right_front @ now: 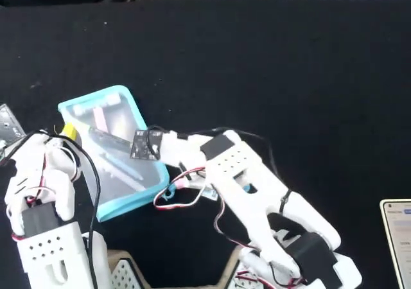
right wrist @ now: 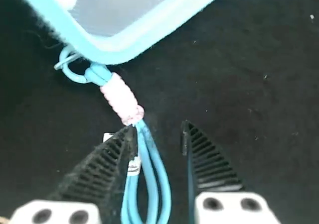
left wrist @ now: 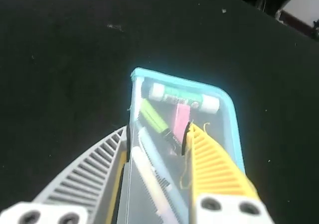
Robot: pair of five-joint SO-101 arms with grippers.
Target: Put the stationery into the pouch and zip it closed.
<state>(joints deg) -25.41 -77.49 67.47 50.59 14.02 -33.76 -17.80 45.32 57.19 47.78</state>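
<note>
Pouch point(right_front: 131, 201), see-through with a cyan rim, lies flat on the black table point(right_front: 289, 77) with the stationery inside it. A green-and-white stick point(left wrist: 183, 97) lies across the pouch's end farthest from the left arm. A green marker point(left wrist: 152, 117) and a pink piece point(left wrist: 181, 120) sit next to the stick, toward the pouch's middle. A blue pen point(left wrist: 162, 174) and a white pen point(left wrist: 147, 176) lie side by side along the pouch's length.

The left gripper point(left wrist: 158, 133) is at the pouch's left long edge, toward the end farthest from its own arm, fingers apart. Its grey finger point(left wrist: 99, 169) runs along one long edge of the pouch, and its yellow finger point(left wrist: 214, 169) lies over the pouch's clear face. Whether they press on the pouch cannot be told.

The zip pull hangs off one corner of the pouch: a small ring point(right wrist: 70, 70), a pink wrap point(right wrist: 122, 98) and a blue cord loop point(right wrist: 149, 184) lying on the table away from the pouch. The right gripper point(right wrist: 158, 129) is just past the pink wrap on the side away from the pouch. Its black fingers are apart; the loop lies between them, against one finger and clear of the other, so nothing is clamped. Whether the zip is closed cannot be told.

A white-framed screen point(right_front: 398, 237) lies well apart from the pouch.
</note>
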